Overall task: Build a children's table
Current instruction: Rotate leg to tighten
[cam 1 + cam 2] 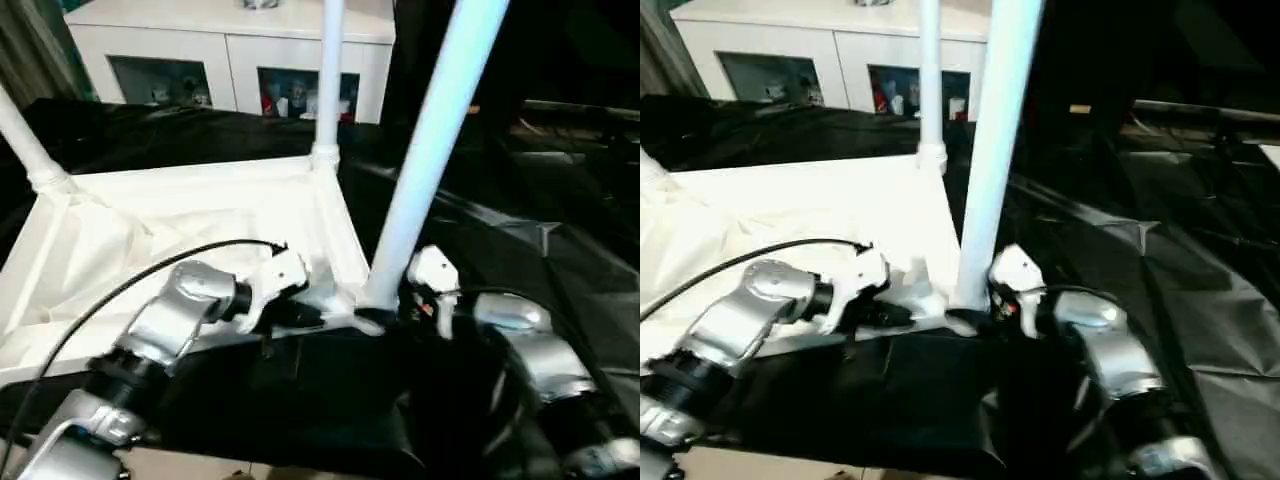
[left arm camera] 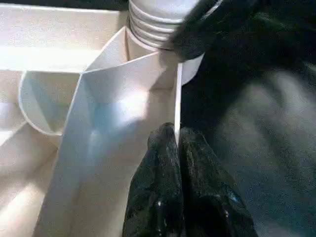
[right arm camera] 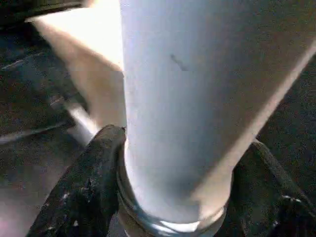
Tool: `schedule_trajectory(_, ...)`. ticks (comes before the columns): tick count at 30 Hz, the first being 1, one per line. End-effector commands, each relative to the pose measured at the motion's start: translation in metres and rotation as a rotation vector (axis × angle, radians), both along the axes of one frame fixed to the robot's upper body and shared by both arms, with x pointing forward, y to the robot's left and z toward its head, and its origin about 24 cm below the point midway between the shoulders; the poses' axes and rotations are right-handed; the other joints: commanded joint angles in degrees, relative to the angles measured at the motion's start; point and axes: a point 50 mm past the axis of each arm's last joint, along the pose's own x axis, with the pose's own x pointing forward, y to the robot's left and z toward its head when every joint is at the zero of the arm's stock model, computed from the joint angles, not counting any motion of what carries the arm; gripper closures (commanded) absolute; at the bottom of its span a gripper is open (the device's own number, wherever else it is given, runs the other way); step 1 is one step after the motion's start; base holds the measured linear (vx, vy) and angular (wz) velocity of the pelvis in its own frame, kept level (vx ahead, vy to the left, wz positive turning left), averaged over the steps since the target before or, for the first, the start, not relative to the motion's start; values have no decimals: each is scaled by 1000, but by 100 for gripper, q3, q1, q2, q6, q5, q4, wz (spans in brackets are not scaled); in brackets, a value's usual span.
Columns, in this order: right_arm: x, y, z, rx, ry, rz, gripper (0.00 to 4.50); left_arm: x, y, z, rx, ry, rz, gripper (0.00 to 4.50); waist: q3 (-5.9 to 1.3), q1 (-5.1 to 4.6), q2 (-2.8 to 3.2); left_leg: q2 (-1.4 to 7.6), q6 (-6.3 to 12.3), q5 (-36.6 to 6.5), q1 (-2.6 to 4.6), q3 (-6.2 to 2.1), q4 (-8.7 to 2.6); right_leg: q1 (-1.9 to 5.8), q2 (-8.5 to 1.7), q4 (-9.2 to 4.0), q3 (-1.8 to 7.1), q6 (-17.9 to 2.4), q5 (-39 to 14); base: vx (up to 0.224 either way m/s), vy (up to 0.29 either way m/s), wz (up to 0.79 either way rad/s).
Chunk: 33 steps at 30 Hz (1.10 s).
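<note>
Behind the tabletop (image 1: 200, 215) stands a cabinet (image 1: 230, 50); left pincer (image 2: 177, 143) pinches its edge, right pincer (image 3: 173, 197) clasps a leg (image 1: 425, 150).

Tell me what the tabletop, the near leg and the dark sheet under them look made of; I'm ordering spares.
Tabletop: likely moulded white plastic, smooth, thin ribs underneath.
Near leg: white tube, probably plastic, glossy, ridged at its base.
Dark sheet: black plastic film, apparently; shiny and creased.

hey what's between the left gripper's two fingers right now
The thin side wall of the tabletop: the left wrist view shows the left gripper pinching it.
</note>
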Motion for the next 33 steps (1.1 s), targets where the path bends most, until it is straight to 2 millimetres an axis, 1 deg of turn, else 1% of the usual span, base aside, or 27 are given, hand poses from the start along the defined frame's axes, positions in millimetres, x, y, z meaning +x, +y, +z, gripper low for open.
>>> schedule_trajectory(1, 2, 0, -22, -4, 90, -214, 183, 12, -4, -4, 18, -18, 159, 450, -286, -1, -19, 181, 70, -1254, 20, -70, -416, 237, -472, -586, 293, -848, -2363, 0, 0, 0)
schedule_trajectory(2, 3, 7, -24, 28, 110, -261, 183, 15, -8, -5, 7, -20, 208, 450, -293, -18, -20, 192, 47, -1257, 16, -71, -425, 235, -468, -572, 304, -856, -2292, 0, 0, 0)
schedule_trajectory(3, 3, 9, -25, 39, 118, -274, 183, 17, -10, -5, 3, -20, 227, 450, -313, -10, -32, 188, 28, -1181, 2, -87, -426, 262, -464, -544, 295, -857, -2091, 0, 0, 0)
schedule_trajectory(4, 5, 13, -25, 41, 113, -310, 183, 19, -13, -7, -1, -19, 259, 450, -302, -12, -21, 188, 41, -1189, 1, -79, -433, 238, -456, -545, 299, -871, -1999, 0, 0, 0)
schedule_trajectory(5, 8, 14, -26, 38, 109, -368, 183, 21, -16, -7, -2, -25, 284, 450, -316, -5, -21, 189, 63, -1213, 12, -78, -420, 248, -471, -542, 305, -908, -1907, 0, 0, 0)
schedule_trajectory(6, 8, 14, -26, 38, 109, -368, 183, 21, -16, -7, -2, -25, 284, 450, -320, -9, -22, 181, 70, -1171, 0, -72, -416, 249, -469, -535, 311, -927, -1826, 0, 0, 0)
schedule_trajectory(7, 13, 16, -29, 46, 117, -494, 183, 24, -24, -10, -10, -29, 324, 450, -329, -2, -18, 186, 69, -1110, -4, -72, -420, 254, -472, -530, 312, -944, -1704, 0, 0, 0)
schedule_trajectory(8, 15, 18, -30, 50, 121, -543, 183, 25, -28, -11, -14, -35, 343, 450, -330, -21, -10, 171, 41, -1095, 5, -63, -416, 233, -458, -524, 314, -975, -1616, 0, 0, 0)
schedule_trajectory(9, 16, 21, -31, 54, 124, -583, 183, 26, -33, -11, -20, -39, 355, 450, -349, -11, -20, 163, 22, -1029, 2, -70, -408, 264, -464, -507, 309, -979, -1526, 0, 0, 0)
schedule_trajectory(11, 19, 32, -30, 66, 122, -620, 183, 27, -42, -12, -20, -48, 351, 450, -343, -3, -15, 163, 76, -1009, 1, -55, -403, 248, -466, -511, 318, -988, -1382, 0, 0, 0)
schedule_trajectory(13, 18, 36, -30, 69, 123, -602, 183, 27, -44, -12, -15, -54, 344, 450, -354, 6, -20, 169, 128, -977, -5, -56, -402, 269, -462, -490, 315, -989, -1226, 0, 0, 0)
schedule_trajectory(14, 17, 42, -29, 75, 115, -549, 183, 26, -45, -12, -9, -58, 324, 450, -341, 2, -25, 171, 160, -950, -29, -59, -412, 278, -457, -484, 309, -995, -1151, 0, 0, 0)
schedule_trajectory(16, 16, 46, -28, 85, 105, -513, 183, 25, -45, -12, -1, -63, 306, 450, -330, 1, -27, 175, 183, -1031, -25, -59, -421, 278, -468, -505, 306, -961, -1321, 0, 0, 0)
schedule_trajectory(18, 15, 47, -22, 155, 97, -494, 183, 25, -43, -12, -2, -59, 292, 450, -320, 9, -34, 177, 181, -1106, -16, -58, -427, 271, -480, -532, 309, -912, -1547, 0, 0, 0)
schedule_trajectory(19, 15, 47, -19, 191, 87, -476, 148, 24, -42, -11, -5, -58, 282, 450, -323, 15, -35, 186, 193, -1101, -20, -63, -431, 272, -483, -528, 315, -879, -1579, 0, 0, 0)
schedule_trajectory(20, 14, 46, -15, 196, 48, -447, 148, 23, -39, -11, -7, -50, 265, 450, -328, 30, -43, 194, 222, -1039, -24, -63, -431, 276, -486, -516, 319, -883, -1470, 0, 0, 0)
schedule_trajectory(22, 14, 45, -12, 206, 33, -424, 108, 22, -37, -10, -13, -51, 245, 450, -331, 18, -41, 191, 253, -964, -33, -63, -433, 283, -476, -500, 315, -938, -1317, 0, 0, 0)
schedule_trajectory(23, 13, 41, -6, 230, 18, -371, 108, 20, -33, -9, -13, -47, 206, 450, -329, 22, -44, 192, 292, -913, -50, -63, -429, 297, -480, -489, 318, -963, -1217, 0, 0, 0)
schedule_trajectory(25, 11, 38, -1, 224, 8, -283, 84, 17, -28, -8, -13, -50, 144, 450, -329, -4, -38, 189, 356, -860, -86, -74, -434, 325, -474, -482, 305, -976, -1119, 0, 0, 0)
schedule_trajectory(26, 8, 35, 1, 206, 7, -231, 84, 16, -25, -8, -6, -44, 133, 450, -329, -28, -43, 190, 373, -846, -75, -68, -426, 315, -464, -479, 302, -1021, -1071, 0, 0, 0)
schedule_trajectory(27, 7, 33, 1, 194, 7, -199, 70, 15, -22, -9, -1, -38, 131, 450, -322, -35, -24, 191, 391, -853, -70, -60, -417, 312, -469, -479, 309, -1063, -1078, 0, 0, 0)
schedule_trajectory(28, 7, 33, 1, 194, 7, -199, 70, 15, -22, -9, -1, -38, 131, 450, -319, -34, -25, 194, 392, -847, -68, -58, -419, 306, -472, -490, 307, -1070, -1113, 0, 0, 0)
schedule_trajectory(29, 2, 25, 1, 144, 4, -111, 70, 12, -17, -11, 2, -25, 109, 450, -320, -36, -28, 195, 392, -851, -66, -58, -419, 308, -471, -491, 304, -1082, -1142, 0, 0, 0)
schedule_trajectory(30, -2, 19, 1, 116, 6, -60, 70, 10, -14, -11, 1, -23, 84, 450, -316, -23, -34, 202, 397, -858, -64, -59, -416, 313, -469, -494, 304, -1083, -1163, 0, 0, 0)
schedule_trajectory(31, -6, 11, 2, 89, 7, 7, 70, 6, -11, -11, -6, -12, 45, 450, -315, -19, -25, 211, 404, -871, -64, -63, -418, 321, -471, -498, 306, -1086, -1167, 0, 0, 0)
schedule_trajectory(32, -8, 9, 3, 83, 7, 31, 70, 5, -9, -11, -10, -5, 30, 450, -317, -13, -22, 219, 432, -899, -56, -55, -414, 306, -472, -492, 312, -1106, -1127, 0, 0, 0)
schedule_trajectory(33, -10, 4, 4, 75, 11, 58, 70, 1, -8, -9, -30, -6, -24, 450, -314, -22, -14, 219, 433, -908, -64, -58, -417, 303, -469, -482, 310, -1129, -1110, 0, 0, 0)
